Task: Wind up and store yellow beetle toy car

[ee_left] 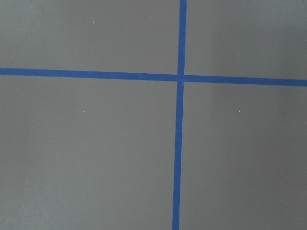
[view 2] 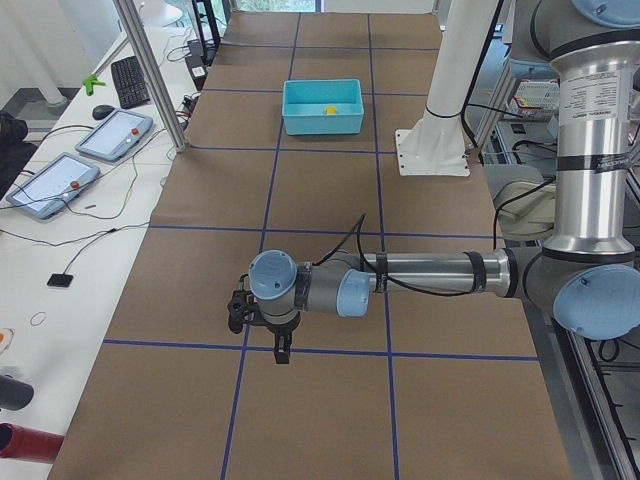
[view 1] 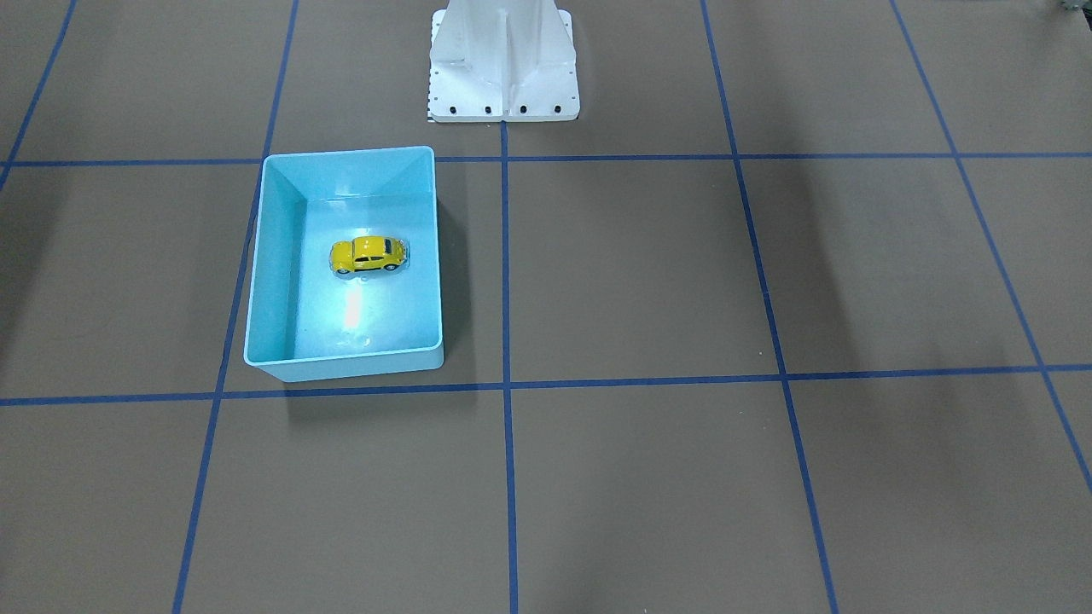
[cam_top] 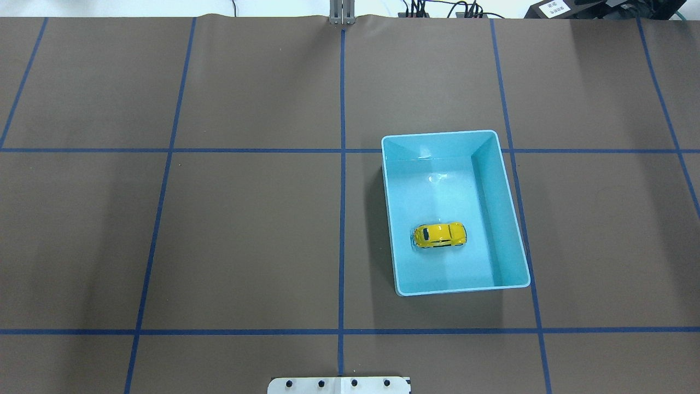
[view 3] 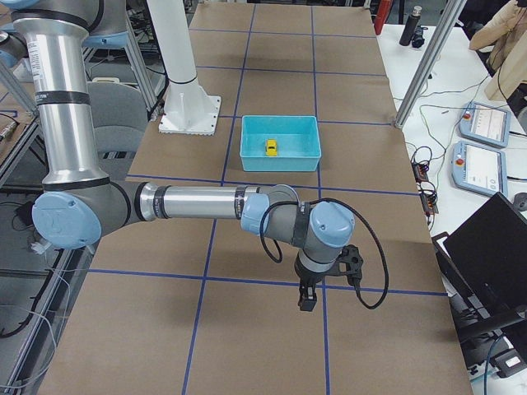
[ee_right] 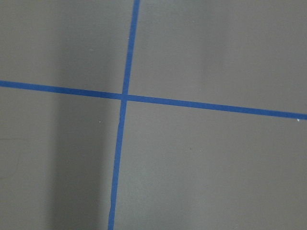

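Table (cam_top: 246, 246): brown cover with a grid of blue tape.
Left arm (view 2: 430, 272): reaches low over the table end on the robot's left, well apart from the bin.
Right arm (view 3: 198, 202): reaches low over the opposite end, also well apart from the bin.
Pedestal (view 1: 503, 64): white, at the robot's edge, near the bin.
Light blue bin (cam_top: 506, 219): open-topped, on the robot's right half, just beside the centre tape line.
Control tablets (view 2: 52, 185): on a white bench along the far edge.
Left gripper (view 2: 284, 357): points down by a tape crossing; I cannot tell whether its fingers are apart or together.
Right gripper (view 3: 306, 304): points down; finger state cannot be told either.
Yellow beetle toy car (cam_top: 439, 234): on its wheels on the bin floor, closer to the robot-side wall, clear of all four walls.
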### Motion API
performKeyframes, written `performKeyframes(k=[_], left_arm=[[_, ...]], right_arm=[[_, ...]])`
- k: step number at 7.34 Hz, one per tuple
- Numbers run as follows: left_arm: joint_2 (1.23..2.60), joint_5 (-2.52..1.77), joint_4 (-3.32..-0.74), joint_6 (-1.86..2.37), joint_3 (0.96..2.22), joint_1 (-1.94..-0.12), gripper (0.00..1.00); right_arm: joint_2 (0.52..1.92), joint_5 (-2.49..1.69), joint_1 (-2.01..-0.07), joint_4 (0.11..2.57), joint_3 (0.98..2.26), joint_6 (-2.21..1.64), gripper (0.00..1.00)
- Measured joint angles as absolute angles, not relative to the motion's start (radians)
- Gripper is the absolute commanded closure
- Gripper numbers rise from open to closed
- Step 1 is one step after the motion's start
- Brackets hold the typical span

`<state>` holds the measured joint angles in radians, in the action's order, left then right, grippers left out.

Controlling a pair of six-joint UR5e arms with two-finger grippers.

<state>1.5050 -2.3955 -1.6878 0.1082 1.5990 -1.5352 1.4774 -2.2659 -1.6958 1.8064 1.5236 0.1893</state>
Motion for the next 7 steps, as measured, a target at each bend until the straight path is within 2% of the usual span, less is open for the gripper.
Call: performKeyframes(k=[3,7], left_arm=[[1.510,-2.395,-1.689,0.108,1.595,-1.535,0.00],[1.523,-2.394,-1.688,0.109,1.580,-1.533,0.00]], right_arm=[[1.513,-2.263,-1.696,1.724,1.515,0.163,0.00],[1.565,-2.315,-1.694,1.690,1.573,0.155,0.00]])
